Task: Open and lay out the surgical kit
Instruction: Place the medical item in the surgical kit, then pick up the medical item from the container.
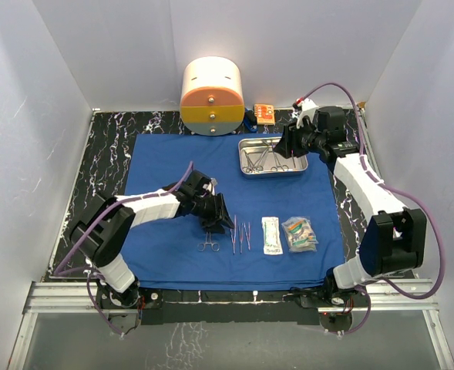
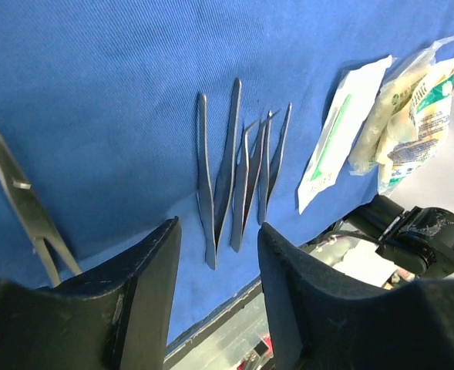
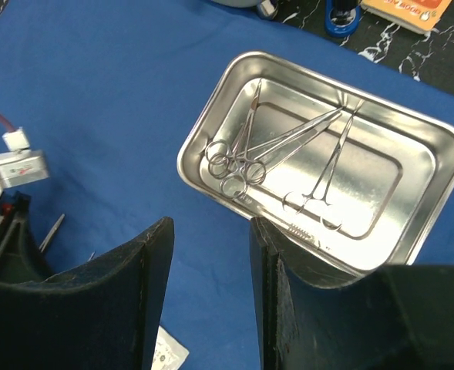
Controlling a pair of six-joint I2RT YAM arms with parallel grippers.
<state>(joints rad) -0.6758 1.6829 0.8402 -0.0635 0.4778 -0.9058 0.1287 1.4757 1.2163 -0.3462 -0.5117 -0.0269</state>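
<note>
The surgical kit's royal-blue cloth (image 1: 173,158) lies spread flat on the table. At its back right stands the steel tray (image 1: 246,167), holding ring-handled scissors and forceps (image 3: 280,146). Near the front edge lie a small ring-handled instrument (image 1: 207,245), several tweezers (image 1: 240,235) and two clear packets (image 1: 271,235) (image 1: 300,233). My left gripper (image 1: 219,220) hovers just above and behind the ring-handled instrument, open and empty. In the left wrist view the tweezers (image 2: 234,181) lie beyond its fingertips. My right gripper (image 1: 288,144) hangs at the tray's right end, open and empty, with the tray rim (image 3: 435,154) ahead of it.
A round cream-and-orange drawer container (image 1: 212,96) stands behind the cloth, with a small orange box (image 1: 263,113) to its right. Black marble tabletop (image 1: 107,154) shows around the cloth. White walls close in the back and both sides.
</note>
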